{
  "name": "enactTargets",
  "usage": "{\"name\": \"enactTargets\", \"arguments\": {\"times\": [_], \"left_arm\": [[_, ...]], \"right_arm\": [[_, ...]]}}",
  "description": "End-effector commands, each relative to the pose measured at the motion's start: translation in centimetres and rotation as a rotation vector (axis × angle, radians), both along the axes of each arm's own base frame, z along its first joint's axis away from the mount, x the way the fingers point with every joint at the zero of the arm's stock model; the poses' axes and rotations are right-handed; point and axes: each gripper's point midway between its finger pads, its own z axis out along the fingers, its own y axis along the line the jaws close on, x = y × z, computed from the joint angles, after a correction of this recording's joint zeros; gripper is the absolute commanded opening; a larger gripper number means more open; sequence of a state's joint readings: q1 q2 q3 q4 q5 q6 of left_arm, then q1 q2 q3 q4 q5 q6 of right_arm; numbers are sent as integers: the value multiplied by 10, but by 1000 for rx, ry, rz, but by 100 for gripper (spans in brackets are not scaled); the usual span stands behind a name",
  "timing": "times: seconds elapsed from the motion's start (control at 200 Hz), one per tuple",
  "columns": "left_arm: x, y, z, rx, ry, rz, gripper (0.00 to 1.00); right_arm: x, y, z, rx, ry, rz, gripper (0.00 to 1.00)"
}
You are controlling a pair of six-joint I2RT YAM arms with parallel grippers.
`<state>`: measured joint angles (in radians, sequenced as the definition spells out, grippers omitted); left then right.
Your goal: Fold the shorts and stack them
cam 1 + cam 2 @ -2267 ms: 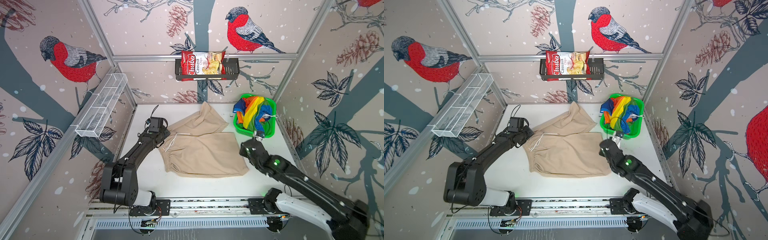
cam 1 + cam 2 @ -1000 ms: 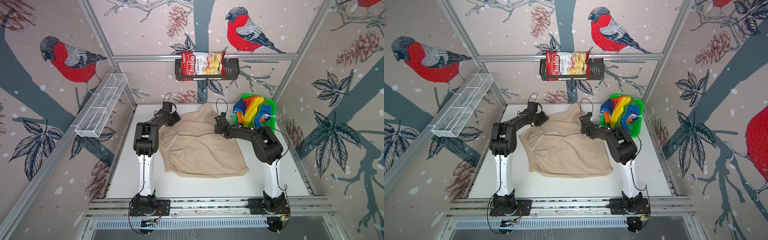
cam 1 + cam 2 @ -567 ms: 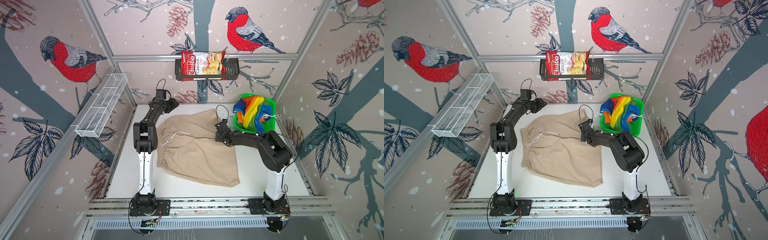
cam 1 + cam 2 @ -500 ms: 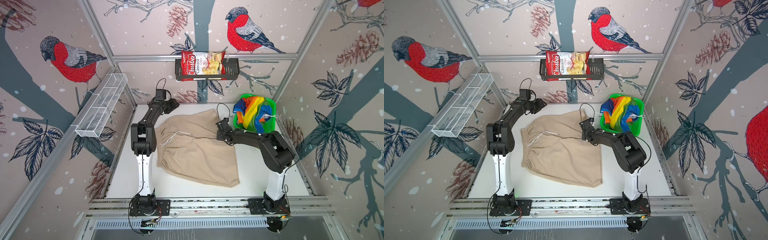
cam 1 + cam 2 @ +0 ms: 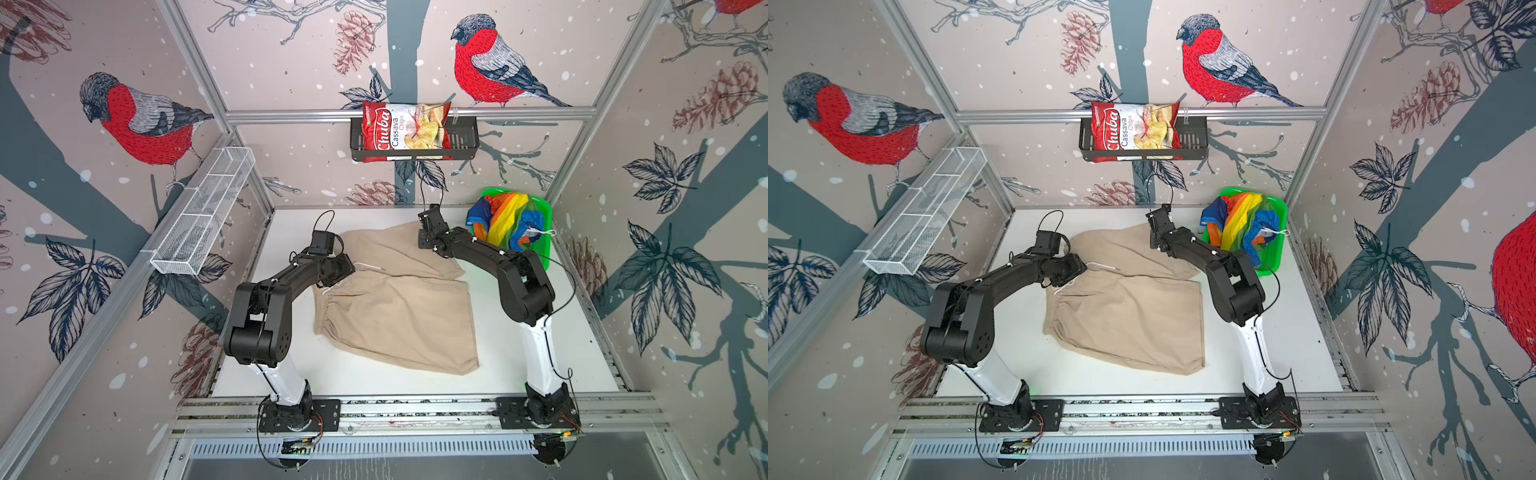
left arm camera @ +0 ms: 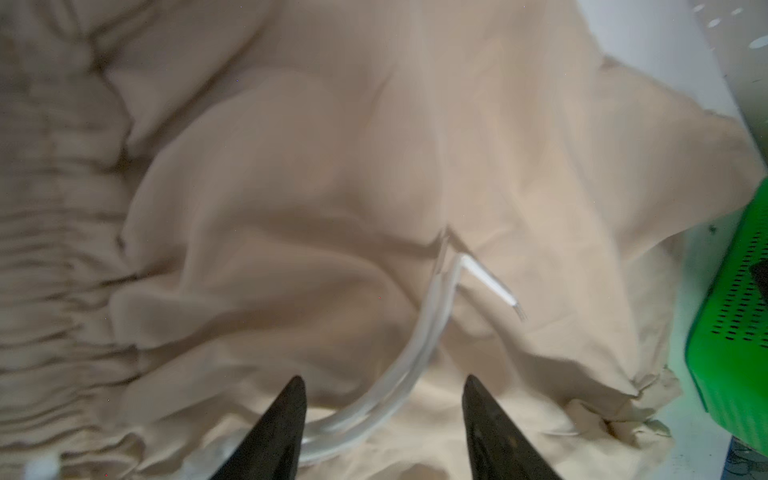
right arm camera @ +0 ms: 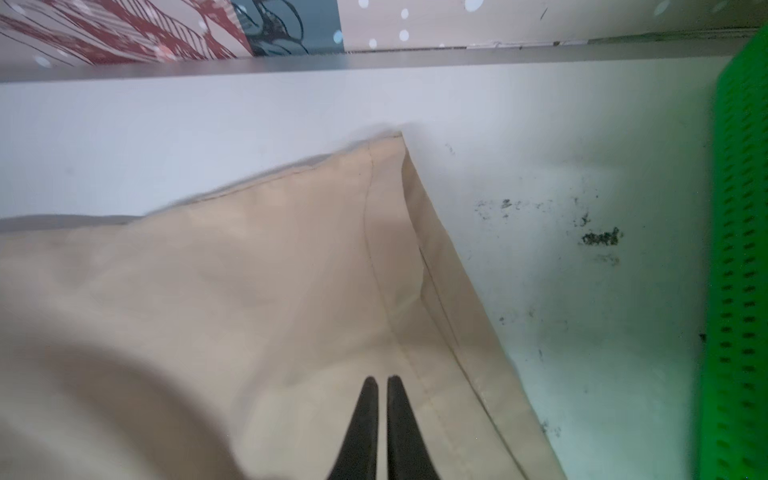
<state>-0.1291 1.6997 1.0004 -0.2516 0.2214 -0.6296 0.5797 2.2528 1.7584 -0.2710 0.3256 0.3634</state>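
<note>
Left gripper [image 6: 382, 377]: jaws held apart, nothing clamped. The plain beige cloth shorts [image 5: 395, 307] are spread directly beneath it, their white drawstring [image 6: 432, 328] running between the jaws. Right gripper [image 7: 381, 378]: jaws closed together above a hemmed leg corner of these shorts. The shiny rainbow colour-blocked shorts [image 5: 505, 226] are heaped in a green plastic basket [image 7: 739, 249] just beside it.

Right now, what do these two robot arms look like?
The left arm and right arm match: chunky black joints, a white lower tube, thin black cables looping at the wrists. Each ends in two slim, pointed black fingers.
</note>
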Motion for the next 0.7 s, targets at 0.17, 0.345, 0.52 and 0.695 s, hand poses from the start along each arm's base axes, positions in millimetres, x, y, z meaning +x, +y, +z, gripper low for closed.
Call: {"name": "enactTargets", "arguments": {"times": [0.17, 0.345, 0.52, 0.695], "left_arm": [[-18, 25, -24, 109, 18, 80, 58], [-21, 32, -23, 135, 19, 100, 58], [-21, 33, -26, 141, 27, 103, 58], [-20, 32, -31, 139, 38, 95, 57]], "right_arm": [[30, -5, -39, -3, 49, -13, 12], [37, -16, -55, 16, 82, -37, 17], [39, -30, -59, 18, 104, -48, 13], [28, -20, -40, 91, 91, 37, 23]]}}
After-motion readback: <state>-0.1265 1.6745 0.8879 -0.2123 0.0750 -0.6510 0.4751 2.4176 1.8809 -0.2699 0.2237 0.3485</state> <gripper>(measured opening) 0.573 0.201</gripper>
